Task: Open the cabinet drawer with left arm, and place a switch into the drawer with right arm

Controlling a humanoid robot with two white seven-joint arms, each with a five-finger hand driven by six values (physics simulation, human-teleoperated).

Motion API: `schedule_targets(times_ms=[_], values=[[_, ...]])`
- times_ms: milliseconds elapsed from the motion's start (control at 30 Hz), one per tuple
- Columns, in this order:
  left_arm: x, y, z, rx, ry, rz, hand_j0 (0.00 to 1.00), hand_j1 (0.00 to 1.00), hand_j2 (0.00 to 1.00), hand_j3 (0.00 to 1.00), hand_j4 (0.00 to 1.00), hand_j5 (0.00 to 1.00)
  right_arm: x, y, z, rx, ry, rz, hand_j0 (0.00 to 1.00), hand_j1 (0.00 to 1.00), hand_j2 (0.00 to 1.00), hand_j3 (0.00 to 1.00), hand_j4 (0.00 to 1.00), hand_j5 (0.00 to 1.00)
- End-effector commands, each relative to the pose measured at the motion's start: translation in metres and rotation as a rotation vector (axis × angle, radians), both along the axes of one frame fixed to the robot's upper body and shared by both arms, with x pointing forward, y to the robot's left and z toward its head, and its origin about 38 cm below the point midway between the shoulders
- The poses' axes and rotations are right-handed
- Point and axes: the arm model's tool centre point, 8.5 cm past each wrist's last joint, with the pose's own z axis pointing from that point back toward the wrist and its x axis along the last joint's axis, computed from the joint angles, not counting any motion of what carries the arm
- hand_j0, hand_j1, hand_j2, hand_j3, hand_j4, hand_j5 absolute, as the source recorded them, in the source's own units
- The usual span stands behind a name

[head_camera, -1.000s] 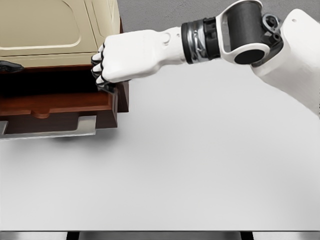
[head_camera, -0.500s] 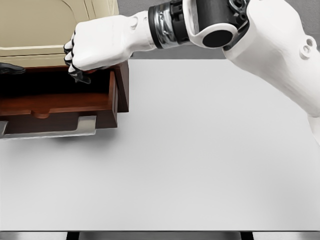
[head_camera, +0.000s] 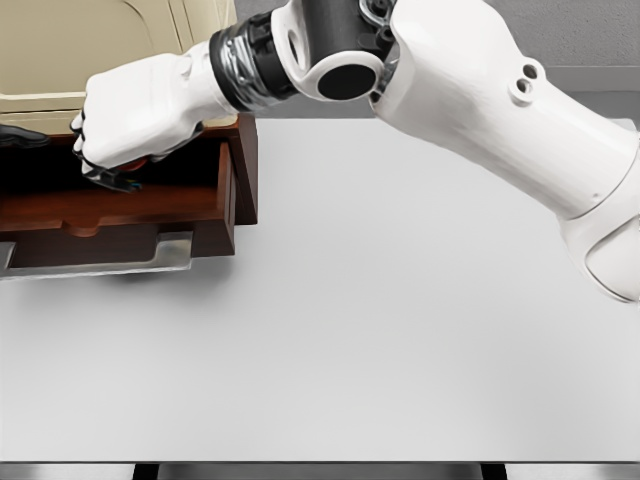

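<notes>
On the pale tabletop [head_camera: 380,330], at ten o'clock, the open drawer [head_camera: 120,205] gapes; the right hand [head_camera: 125,130] hovers above it, clenched on a barely visible switch for dropping.

White table [head_camera: 400,330], cabinet [head_camera: 100,60] atop

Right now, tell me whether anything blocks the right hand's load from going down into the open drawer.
Nothing visible does. The right hand, curled around a small dark object, is over the open drawer, whose interior below looks clear.
</notes>
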Motion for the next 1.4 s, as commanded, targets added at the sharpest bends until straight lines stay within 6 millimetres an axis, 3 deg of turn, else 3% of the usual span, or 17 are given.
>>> schedule_targets(times_ms=[0,167,333,367,400,433,700,800,867,900,1000,1033,1067,1133,1233,1267,1367], values=[[0.0,0.001,0.001,-0.007,0.002,0.007,1.0,1.0,1.0,1.0,1.0,1.0,0.0,0.005,-0.002,-0.002,0.01,0.001,0.39,0.39,0.39,0.39,0.39,0.39],[0.0,0.001,0.001,-0.008,0.002,0.006,1.0,1.0,1.0,1.0,1.0,1.0,0.014,0.003,-0.001,-0.007,0.015,-0.044,0.4,0.4,0.4,0.4,0.4,0.4],[0.001,0.001,0.0,-0.008,0.003,0.008,1.0,1.0,1.0,1.0,1.0,1.0,0.014,0.005,-0.001,-0.008,0.014,-0.044,0.42,0.42,0.42,0.42,0.42,0.42],[0.001,0.003,0.0,-0.005,0.004,0.013,1.0,1.0,1.0,1.0,1.0,1.0,0.014,0.007,-0.001,-0.012,0.005,-0.044,0.55,0.55,0.55,0.55,0.55,0.55],[0.003,0.009,0.0,-0.005,0.003,0.031,1.0,1.0,1.0,1.0,1.0,1.0,0.016,0.007,-0.002,-0.027,-0.029,-0.055,0.77,0.77,0.77,0.77,0.77,0.77],[0.003,0.012,-0.001,-0.003,0.004,0.04,1.0,1.0,1.0,1.0,1.0,1.0,0.016,0.007,-0.003,-0.037,-0.05,-0.061,0.91,0.91,0.91,0.91,0.91,0.91],[0.006,0.015,-0.007,-0.004,0.012,0.051,1.0,1.0,1.0,1.0,1.0,1.0,0.016,0.007,0.001,-0.033,-0.061,-0.061,0.93,0.93,0.93,0.93,0.93,0.93],[0.005,0.015,-0.007,-0.002,0.013,0.051,1.0,1.0,1.0,1.0,1.0,1.0,-0.003,0.006,0.008,-0.018,-0.091,-0.003,0.99,0.99,0.99,0.99,0.99,0.99],[0.005,0.013,-0.007,-0.006,0.014,0.046,1.0,1.0,1.0,1.0,1.0,1.0,-0.011,-0.03,0.013,0.007,-0.122,0.003,1.0,1.0,1.0,1.0,1.0,1.0],[0.005,0.012,-0.007,-0.007,0.013,0.041,1.0,1.0,1.0,1.0,1.0,1.0,-0.003,-0.055,0.015,0.039,-0.113,-0.041,1.0,1.0,1.0,1.0,1.0,1.0],[0.003,-0.002,-0.009,-0.018,0.016,-0.003,1.0,1.0,1.0,1.0,1.0,1.0,0.029,-0.187,0.053,0.252,-0.096,-0.291,1.0,1.0,1.0,1.0,1.0,1.0],[0.003,-0.007,-0.01,-0.026,0.015,-0.016,1.0,1.0,1.0,1.0,1.0,1.0,0.033,-0.227,0.057,0.304,-0.07,-0.359,1.0,1.0,1.0,1.0,1.0,1.0],[0.002,-0.015,-0.011,-0.035,0.017,-0.043,1.0,1.0,1.0,1.0,1.0,1.0,0.032,-0.297,0.063,0.386,-0.032,-0.475,1.0,1.0,1.0,1.0,1.0,1.0],[0.0,-0.034,-0.018,-0.017,0.008,-0.109,1.0,1.0,1.0,1.0,1.0,1.0,0.029,-0.359,0.028,0.404,0.058,-0.611,1.0,1.0,1.0,1.0,1.0,1.0],[0.002,-0.054,-0.022,-0.063,0.0,-0.166,1.0,1.0,1.0,1.0,1.0,1.0,0.033,-0.389,-0.063,0.266,0.242,-0.738,1.0,1.0,1.0,1.0,1.0,1.0],[0.004,-0.06,-0.027,-0.082,0.001,-0.18,1.0,1.0,1.0,1.0,1.0,1.0,0.036,-0.397,-0.076,0.252,0.272,-0.771,1.0,1.0,1.0,1.0,1.0,1.0],[0.01,-0.077,-0.036,-0.138,-0.003,-0.221,1.0,1.0,1.0,1.0,1.0,1.0,0.036,-0.403,-0.078,0.248,0.274,-0.788,1.0,1.0,1.0,1.0,1.0,1.0]])
